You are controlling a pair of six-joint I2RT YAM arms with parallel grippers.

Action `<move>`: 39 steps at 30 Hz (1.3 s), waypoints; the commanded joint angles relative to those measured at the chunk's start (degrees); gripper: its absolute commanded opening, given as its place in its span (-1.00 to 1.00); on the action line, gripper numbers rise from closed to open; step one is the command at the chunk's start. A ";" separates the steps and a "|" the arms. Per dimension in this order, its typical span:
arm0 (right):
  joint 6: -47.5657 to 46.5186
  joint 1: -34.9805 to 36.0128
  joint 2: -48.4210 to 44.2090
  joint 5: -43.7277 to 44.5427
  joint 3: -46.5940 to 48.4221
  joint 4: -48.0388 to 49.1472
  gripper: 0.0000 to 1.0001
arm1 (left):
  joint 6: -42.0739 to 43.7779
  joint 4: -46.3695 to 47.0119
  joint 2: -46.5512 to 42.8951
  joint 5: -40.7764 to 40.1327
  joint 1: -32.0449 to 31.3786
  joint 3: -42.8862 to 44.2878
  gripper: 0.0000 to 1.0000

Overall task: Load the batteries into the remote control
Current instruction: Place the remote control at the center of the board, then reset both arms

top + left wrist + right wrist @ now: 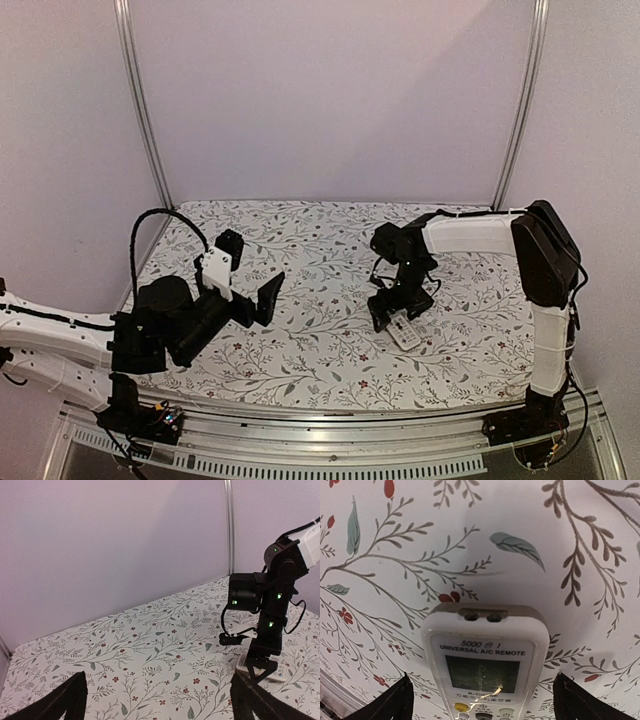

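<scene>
Left gripper (250, 272) spread wide, empty, top view | right gripper (402, 312) low over remote control (406, 334) | left wrist: remote face-up under right arm | right wrist: fingers (395, 702) spread beside remote, not gripping | batteries unseen, recess hidden underneath; loading judged unconfirmed

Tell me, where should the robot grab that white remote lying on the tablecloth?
Probably across its two long edges, coming straight down from above. The remote control lies flat, face up, a slim bar narrower than the open right gripper, whose fingers stand either side of it.
</scene>
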 commanded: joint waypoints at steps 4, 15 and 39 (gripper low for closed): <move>-0.49 0.16 -1.40 0.46 3.18 1.98 0.98 | 0.50 -2.48 -1.72 -2.14 0.82 -0.16 0.99; 3.36 -16.78 -20.52 2.19 -5.96 26.89 0.98 | -7.70 -11.87 -7.45 -9.24 8.26 -0.81 0.99; 9.23 -44.78 -47.81 5.73 -48.18 66.29 0.98 | -15.62 -14.87 6.25 16.78 59.40 -1.11 0.99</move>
